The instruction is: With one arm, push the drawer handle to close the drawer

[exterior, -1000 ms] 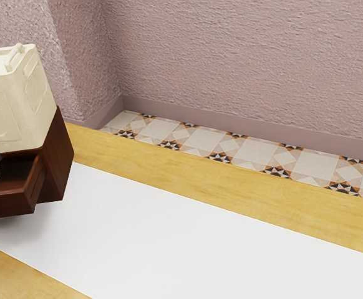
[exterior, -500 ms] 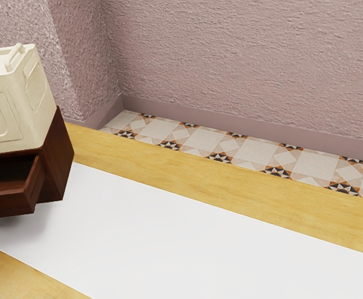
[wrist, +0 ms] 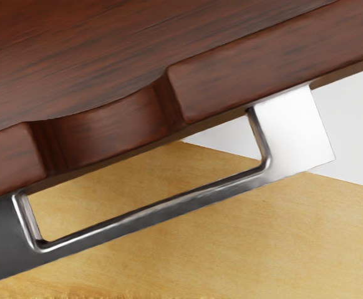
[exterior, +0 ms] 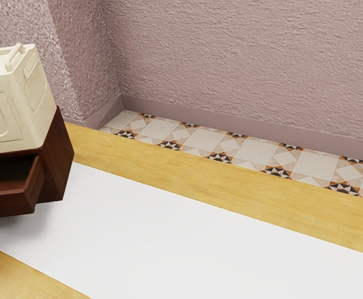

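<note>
I cannot tell whether my end effector is open or closed, or whether it touches anything. The dark reddish-brown wooden drawer stands open, pulled out from the matching box-shaped wooden cabinet, its shadowed inside partly visible from above. Its shiny silver metal handle is fixed to the outside of the drawer's front, a long straight bar with a broad flat end on each side. My wrist view looks down on it, and a shallow scooped notch dips into the top edge of the front panel near the bar.

A cream, boxy container with a raised grip rests upright on top of the cabinet. The cabinet stands on a smooth white strip laid along the yellow wooden counter. Beyond the counter lie patterned floor tiles and a rough pinkish wall.
</note>
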